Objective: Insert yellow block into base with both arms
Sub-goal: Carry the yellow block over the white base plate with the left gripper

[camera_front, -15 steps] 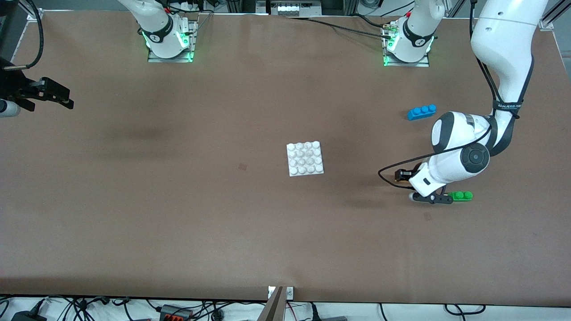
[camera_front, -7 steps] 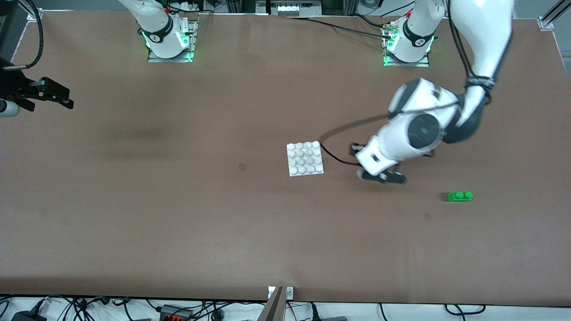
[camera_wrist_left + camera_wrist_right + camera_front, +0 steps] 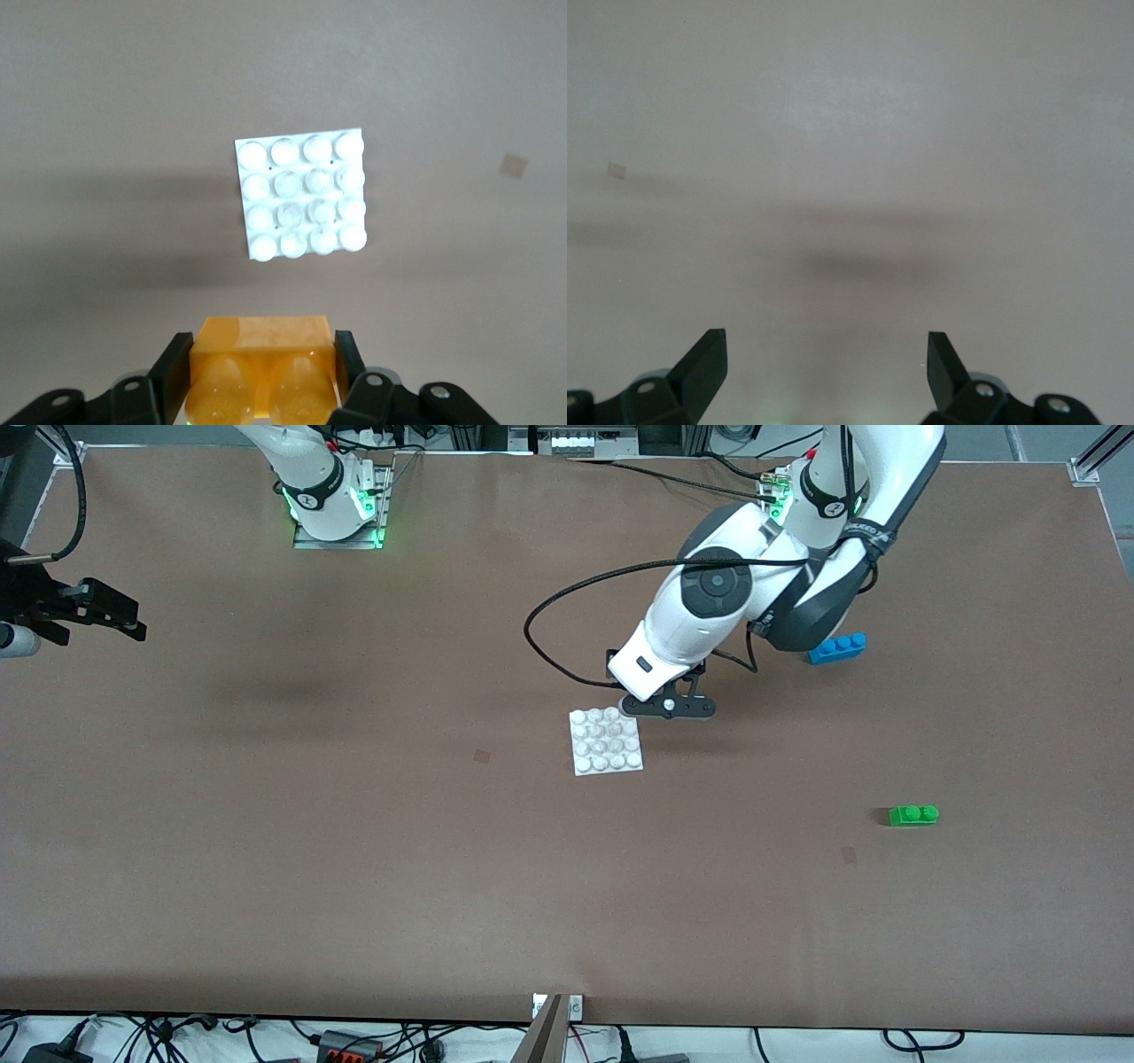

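Right wrist view: we see the right pincer (image 3: 827,354) held above bare surface (image 3: 850,133), its two dark fingers (image 3: 704,354) set wide apart with nothing between them. A soft dark shadow band lies across the surface under the pincer. We note one small pale square mark (image 3: 617,170) on the surface, well apart from the fingers.

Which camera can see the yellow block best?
The left wrist view: the yellow block fills its foreground, pinched by the left tool, with the base ahead. In the front view the arm hides it. The right wrist view shows only table.
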`<state>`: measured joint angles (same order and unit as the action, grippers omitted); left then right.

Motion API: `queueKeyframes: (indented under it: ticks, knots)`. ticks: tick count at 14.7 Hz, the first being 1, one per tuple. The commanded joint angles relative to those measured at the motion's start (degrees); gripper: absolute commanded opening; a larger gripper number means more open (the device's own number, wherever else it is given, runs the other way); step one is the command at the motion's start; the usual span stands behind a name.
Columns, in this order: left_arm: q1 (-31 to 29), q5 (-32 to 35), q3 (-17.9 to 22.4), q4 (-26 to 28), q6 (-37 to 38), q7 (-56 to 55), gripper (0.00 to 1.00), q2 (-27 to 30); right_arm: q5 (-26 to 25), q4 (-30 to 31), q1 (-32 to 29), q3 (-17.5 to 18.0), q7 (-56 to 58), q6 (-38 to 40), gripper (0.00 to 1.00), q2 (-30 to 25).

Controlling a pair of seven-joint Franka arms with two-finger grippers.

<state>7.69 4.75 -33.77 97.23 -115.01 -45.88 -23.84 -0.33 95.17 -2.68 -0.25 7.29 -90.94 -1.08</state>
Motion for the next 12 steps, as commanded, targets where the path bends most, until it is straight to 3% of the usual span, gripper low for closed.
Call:
queueKeyframes:
  ticks: [1, 2, 7, 10, 12]
  knots:
    - [5.3, 8.8, 0.9, 2.4, -7.3, -17.0, 0.57, -1.4, -0.2, -1.1, 0.2, 0.0, -0.3, 1.2, 1.0, 0.2]
    - [6.0, 9.1, 1.2, 2.4, -8.4, -18.6, 0.57, -1.6, -0.2, -1.1, 0.2, 0.0, -0.3, 1.2, 1.0, 0.2]
    - [12.3, 10.0, 10.6, 4.4, -17.7, -18.3, 0.56, -2.9, -0.2, -1.1, 0.2, 0.0, -0.3, 1.2, 1.0, 0.2]
    - [19.6, 11.3, 20.5, 4.5, -23.0, -16.4, 0.56, -3.8, -0.2, -1.1, 0.3, 0.0, -0.3, 1.2, 1.0, 0.2]
    - [21.6, 11.9, 22.5, 4.1, -23.9, -14.9, 0.56, -5.8, -0.2, -1.1, 0.3, 0.0, -0.3, 1.2, 1.0, 0.2]
